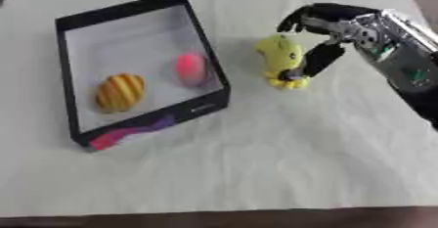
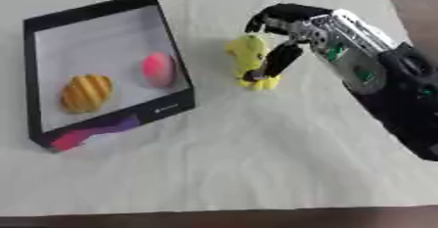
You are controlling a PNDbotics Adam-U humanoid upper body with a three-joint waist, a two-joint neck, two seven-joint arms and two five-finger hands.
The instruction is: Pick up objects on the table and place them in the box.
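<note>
The right arm [image 2: 376, 75] enters from the right edge, silver at the forearm and black nearer the body. Its right hand [image 1: 329, 29] is tipped downward, black fingers [image 1: 295, 19] arched forward and thumb [image 1: 321, 60] pointing down, spread wide open.

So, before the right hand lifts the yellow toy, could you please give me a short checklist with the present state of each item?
1. Right hand at the yellow toy: ok, fingers curl over its top and the thumb lies against its side.
2. Grip fully closed round the toy: not yet, the hand is still open.
3. Toy still on the white cloth: ok, not yet lifted.
4. Black box open and beside the toy: ok.
5. Room in the box: ok, the striped orange object and pink object leave bare floor.
6. Left hand out of the way: ok, not in view.
</note>
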